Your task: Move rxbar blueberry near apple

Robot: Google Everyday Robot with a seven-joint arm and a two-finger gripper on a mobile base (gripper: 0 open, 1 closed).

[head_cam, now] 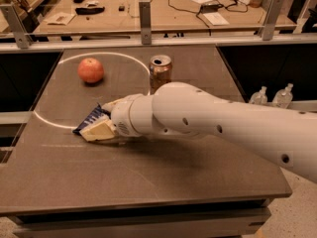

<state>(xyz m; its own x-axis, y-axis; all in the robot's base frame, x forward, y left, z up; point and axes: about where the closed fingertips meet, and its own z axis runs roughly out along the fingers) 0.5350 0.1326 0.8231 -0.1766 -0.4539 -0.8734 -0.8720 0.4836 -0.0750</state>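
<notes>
Red-orange and round, the apple (90, 70) sits at the far left of the dark table (148, 187), inside a white ring (114, 54) marked on the top. Nearer the camera and almost directly below it in the view lies the rxbar blueberry (89, 119), its dark-blue wrapper on the near-left arc of that ring, well apart from the fruit.

The gripper (100, 130) is low at the table, right on top of the bar. Its pale tip covers the wrapper's near and right part, so only the blue left end and far edge stick out. Whether the claw is clamped on the bar or only resting over it cannot be told from this angle. The visible strip seems to slant from near-left to far-right, though too much is covered to be sure.

What the coming move turns on, as I judge it, is the apple's bearing from the claw: away toward the table's far edge, a touch to the left, with bare tabletop between.

Further right, a gold can (160, 72) stands upright, level with the apple (off the direct line, so it is unlikely to interfere). The thick white arm (223, 123) reaches in from the right, and two clear bottles (271, 96) stand beyond the table's right edge.
</notes>
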